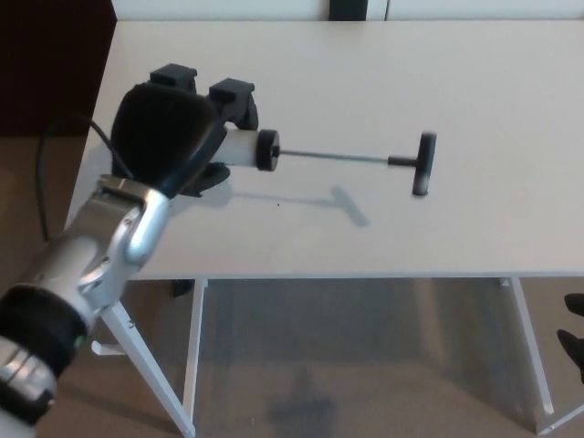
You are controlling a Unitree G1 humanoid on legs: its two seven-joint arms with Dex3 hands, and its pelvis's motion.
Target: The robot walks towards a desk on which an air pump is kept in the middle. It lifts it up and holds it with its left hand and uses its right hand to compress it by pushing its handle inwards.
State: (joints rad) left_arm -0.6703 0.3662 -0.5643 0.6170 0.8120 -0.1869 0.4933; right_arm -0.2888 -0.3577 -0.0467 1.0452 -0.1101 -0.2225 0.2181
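**Pump held clear of the desk in the left hand**

The desk is the biggest thing in view, a pale top on white legs, filling most of the picture, with its near edge running straight across the lower middle. Brown floor shows below and to the left of it.

The left arm comes in from the lower left corner, silver with a black band, and crosses the desk's near left corner. A black cable loops off the desk's left edge beside it.

The left hand sits over the left part of the desk, its fingers wrapped tight round the pump, gripping the white barrel. The pump lies level, pointing toward the desk's right edge, and its shadow on the top lies apart from it, nearer the near edge, so it is off the surface.

The thin rod is drawn well out of the black end cap. The black T-handle at its far end hangs over the middle of the desk, with nothing touching it.

At the lower right edge of the picture two small dark tips show beyond the desk; whether these belong to the right hand, and how it is set, cannot be told.
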